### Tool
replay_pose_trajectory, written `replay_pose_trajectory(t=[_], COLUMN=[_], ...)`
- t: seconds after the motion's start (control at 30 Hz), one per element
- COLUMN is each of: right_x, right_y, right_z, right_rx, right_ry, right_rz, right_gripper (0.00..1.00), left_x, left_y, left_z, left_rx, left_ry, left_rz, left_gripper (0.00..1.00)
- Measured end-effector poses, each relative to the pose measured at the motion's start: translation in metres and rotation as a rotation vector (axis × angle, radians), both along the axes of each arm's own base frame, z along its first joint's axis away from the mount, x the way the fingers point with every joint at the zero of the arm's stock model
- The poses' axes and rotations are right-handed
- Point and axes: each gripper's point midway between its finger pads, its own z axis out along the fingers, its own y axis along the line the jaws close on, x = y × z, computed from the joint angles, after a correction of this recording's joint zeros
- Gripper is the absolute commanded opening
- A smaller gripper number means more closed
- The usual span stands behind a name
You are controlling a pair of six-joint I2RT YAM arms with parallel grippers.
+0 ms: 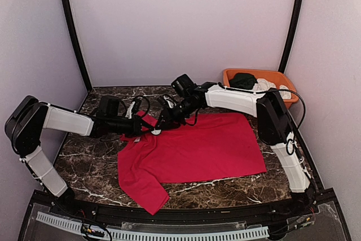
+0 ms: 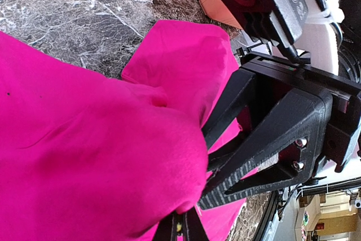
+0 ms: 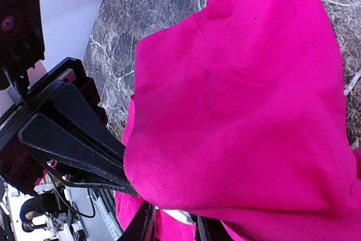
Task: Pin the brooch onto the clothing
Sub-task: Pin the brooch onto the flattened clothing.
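- On the marbled surface (image 1: 84,162) the red T-shirt (image 1: 208,145) lies spread out, its upper-left corner raised where both hands meet.
- Left hand (image 2: 181,231) is clamped on that raised fold; a slip would let the cloth fall away from the pin.
- Right hand (image 3: 175,227) grips a small pale piece, probably the brooch (image 3: 179,216), mostly hidden by cloth; pushing blind, it could miss or snag the fold.

Left gripper (image 2: 181,227) tips under T-shirt (image 2: 84,139)
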Motion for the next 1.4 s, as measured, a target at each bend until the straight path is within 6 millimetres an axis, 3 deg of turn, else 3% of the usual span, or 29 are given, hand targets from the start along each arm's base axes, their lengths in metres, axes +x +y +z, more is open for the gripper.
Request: replay_pose_trajectory(t=[1.2, 1.4], right_x=[-0.014, -0.011], right_y=[0.005, -0.003], right_z=[-0.009, -0.011], right_rx=[0.063, 0.09], right_ry=[0.086, 0.117], right_rz=[0.029, 0.02], right_gripper=[0.32, 0.34], left_x=[0.001, -0.001], left_y=[0.0, -0.001], left_z=[0.007, 0.008], left_rx=[-0.001, -0.006], left_ry=[-0.029, -0.029], left_rz=[0.003, -0.007], left_gripper=[0.01, 0.01])
